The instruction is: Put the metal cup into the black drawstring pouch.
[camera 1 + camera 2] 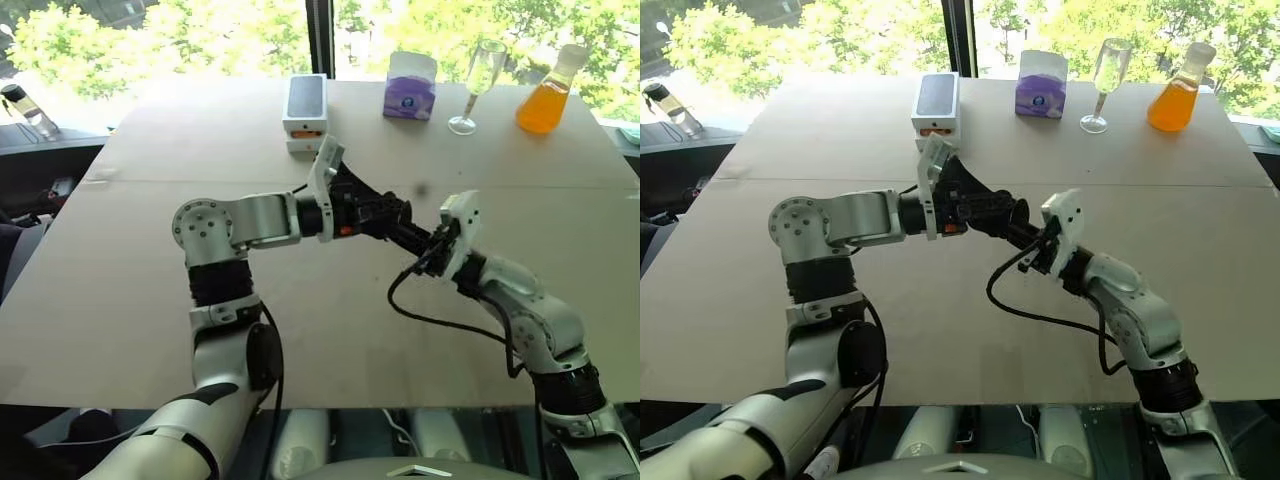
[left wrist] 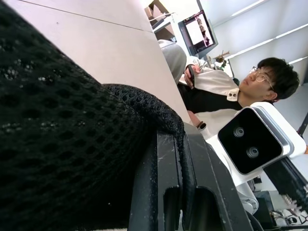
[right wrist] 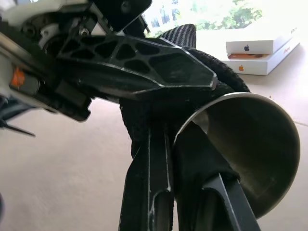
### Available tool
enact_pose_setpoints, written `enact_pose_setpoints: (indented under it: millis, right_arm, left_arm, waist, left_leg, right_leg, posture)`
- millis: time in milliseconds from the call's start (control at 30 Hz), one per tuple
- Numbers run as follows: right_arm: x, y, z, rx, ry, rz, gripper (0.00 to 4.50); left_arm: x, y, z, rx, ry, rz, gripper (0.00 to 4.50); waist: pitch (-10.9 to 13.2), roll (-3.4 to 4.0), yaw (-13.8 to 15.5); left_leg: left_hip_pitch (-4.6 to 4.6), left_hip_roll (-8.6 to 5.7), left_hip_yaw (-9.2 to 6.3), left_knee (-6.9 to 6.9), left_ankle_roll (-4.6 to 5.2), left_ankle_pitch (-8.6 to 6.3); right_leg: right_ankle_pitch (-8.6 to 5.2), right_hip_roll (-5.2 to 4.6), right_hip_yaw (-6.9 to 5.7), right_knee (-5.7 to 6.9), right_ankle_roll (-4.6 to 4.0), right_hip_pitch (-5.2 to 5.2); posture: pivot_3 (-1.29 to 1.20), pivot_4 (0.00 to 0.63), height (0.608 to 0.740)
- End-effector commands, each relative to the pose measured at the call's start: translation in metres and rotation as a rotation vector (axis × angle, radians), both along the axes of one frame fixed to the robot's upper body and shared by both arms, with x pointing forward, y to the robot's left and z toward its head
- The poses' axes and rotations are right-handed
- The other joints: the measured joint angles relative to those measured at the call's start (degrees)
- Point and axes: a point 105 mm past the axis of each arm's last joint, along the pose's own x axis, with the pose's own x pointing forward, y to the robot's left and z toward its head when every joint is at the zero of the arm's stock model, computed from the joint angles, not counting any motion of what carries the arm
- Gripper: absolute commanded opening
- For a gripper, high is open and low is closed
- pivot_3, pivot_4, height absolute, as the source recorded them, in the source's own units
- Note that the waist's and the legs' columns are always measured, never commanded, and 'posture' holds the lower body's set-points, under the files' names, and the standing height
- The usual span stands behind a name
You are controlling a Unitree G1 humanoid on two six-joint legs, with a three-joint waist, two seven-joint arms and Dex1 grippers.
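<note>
Head views: left gripper (image 1: 415, 238) and right gripper (image 1: 432, 254) meet above mid-table (image 1: 300, 330), well clear of the far-edge boxes (image 1: 305, 112). Left wrist view: left fingers clenched on the black drawstring pouch (image 2: 62, 144). Right wrist view: right fingers clamp the metal cup (image 3: 250, 144) by its rim, mouth toward the camera, pouch fabric touching it. Step: insertion apparently under way. Next: seat cup fully inside, then release.

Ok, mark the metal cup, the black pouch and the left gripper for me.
metal cup (image 3: 250, 144): right wrist view, on its shiny inner wall.
black drawstring pouch (image 2: 62, 144): left wrist view, on its mesh fabric.
left gripper (image 3: 144, 67): right wrist view, on its black finger across the pouch.
</note>
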Motion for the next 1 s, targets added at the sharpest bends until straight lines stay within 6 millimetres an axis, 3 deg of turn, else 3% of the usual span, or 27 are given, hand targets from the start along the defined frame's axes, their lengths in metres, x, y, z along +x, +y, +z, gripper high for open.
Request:
enact_pose_setpoints:
  millis: [33, 167, 400, 567, 667, 867, 1000]
  right_arm:
    - [-0.008, 0.024, -0.005, -0.097, -0.096, 0.097, 0.04]
    - [-0.01, 0.029, -0.004, -0.14, -0.186, 0.126, 0.04]
    - [-0.019, 0.036, -0.003, -0.298, -0.378, 0.238, 0.04]
    - [-0.024, 0.043, -0.019, -0.457, -0.472, 0.37, 0.04]
    - [-0.016, 0.046, -0.024, -0.53, -0.522, 0.399, 0.04]
    - [0.005, 0.042, -0.016, -0.38, -0.397, 0.274, 0.04]
    - [0.014, 0.034, -0.017, -0.191, -0.214, 0.173, 0.04]
  left_arm:
    - [-0.023, -0.02, 0.015, -0.043, -0.075, -0.165, 0.0]
    - [-0.026, -0.017, 0.015, -0.055, -0.097, -0.17, 0.0]
    - [-0.001, -0.005, 0.008, -0.044, -0.068, -0.036, 0.0]
    - [0.008, -0.013, 0.01, -0.025, -0.103, -0.033, 0.0]
    - [0.002, -0.021, 0.019, -0.037, -0.134, -0.091, 0.0]
    - [-0.02, -0.02, 0.017, -0.029, -0.168, -0.18, 0.0]
    - [-0.028, -0.01, 0.008, -0.028, -0.149, -0.171, 0.0]
  waist:
    - [0.0, 0.0, 0.0]
    - [0.0, 0.0, -0.1]
    - [0.0, 0.0, 0.0]
    - [0.0, 0.0, -0.1]
    - [0.0, 0.0, -0.1]
    - [0.0, 0.0, -0.2]
    - [0.0, 0.0, -0.2]
  left_leg:
    - [0.0, 0.0, 0.0, 0.0, -0.01, 0.0]
    - [0.0, 0.02, -0.02, -0.03, -0.04, 0.02]
    - [0.03, -0.02, -0.01, 0.0, -0.09, 0.05]
    - [0.03, -0.05, -0.02, -0.02, -0.1, 0.06]
    - [0.02, -0.03, -0.02, -0.01, -0.11, 0.06]
    - [0.01, 0.06, -0.08, -0.06, -0.13, 0.08]
    - [0.02, 0.07, -0.08, -0.07, -0.13, 0.07]
  right_leg:
    - [0.0, 0.0, 0.0, 0.0, 0.0, 0.0]
    - [0.0, 0.01, -0.02, 0.0, 0.0, -0.01]
    - [0.0, -0.01, -0.05, 0.0, 0.0, 0.02]
    - [0.0, 0.02, -0.07, -0.01, 0.0, 0.02]
    - [0.0, 0.01, -0.07, -0.01, 0.0, 0.02]
    - [0.0, 0.0, -0.13, -0.02, -0.01, 0.01]
    - [0.0, -0.04, -0.14, -0.02, -0.01, 0.03]
  posture:
    - [0.0, 0.15, 0.737]
    - [0.0, 0.15, 0.737]
    - [0.0, 0.15, 0.737]
    - [0.0, 0.15, 0.737]
    - [0.0, 0.15, 0.737]
    - [0.0, 0.15, 0.737]
    - [0.0, 0.15, 0.737]
